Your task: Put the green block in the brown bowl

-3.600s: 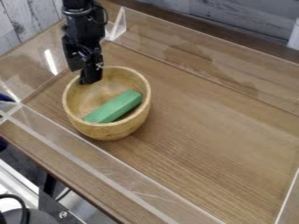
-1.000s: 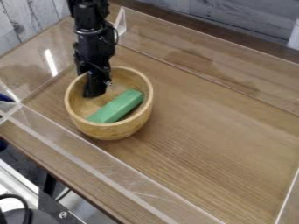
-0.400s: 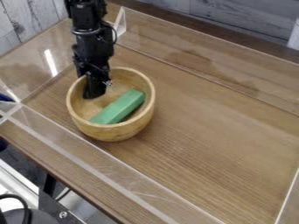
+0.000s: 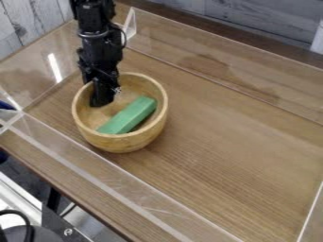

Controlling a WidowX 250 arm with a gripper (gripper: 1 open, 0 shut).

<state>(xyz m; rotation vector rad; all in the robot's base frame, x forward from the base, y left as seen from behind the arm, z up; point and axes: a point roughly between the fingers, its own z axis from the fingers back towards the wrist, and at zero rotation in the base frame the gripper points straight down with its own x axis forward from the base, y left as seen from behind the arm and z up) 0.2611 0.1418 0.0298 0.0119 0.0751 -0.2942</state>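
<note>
From where I stand, the black gripper (image 4: 101, 93) reaches down over the far left side of the brown bowl (image 4: 119, 112), its tips at the rim and overlapping the hollow. Whether its jaws are spread, pressed together or pinching the bowl's wall I can't tell from here; they are small and dark, and they run into one another against the wood. They are on the opposite side of the hollow from the green block (image 4: 127, 115), with bare bowl showing between

The block is lying inside the bowl, toward the right-hand part of it, set on a slant: one end points up and to the right, the other down and to the left. It shows bright green against the light tan wood, and the bowl is upright with its mouth facing up

Above the gripper, the black arm (image 4: 96, 24) comes down from the top of the view, with cables and joints bunched along it. Around the bowl is a brown wooden table (image 4: 228, 123), its bare planks running off to the right. A pale seam crosses the table below the bowl, and there's a bright patch of glare up to its left. Down in the lower left corner, beyond the table's edge, I see some black cables (image 4: 23, 219)
</note>
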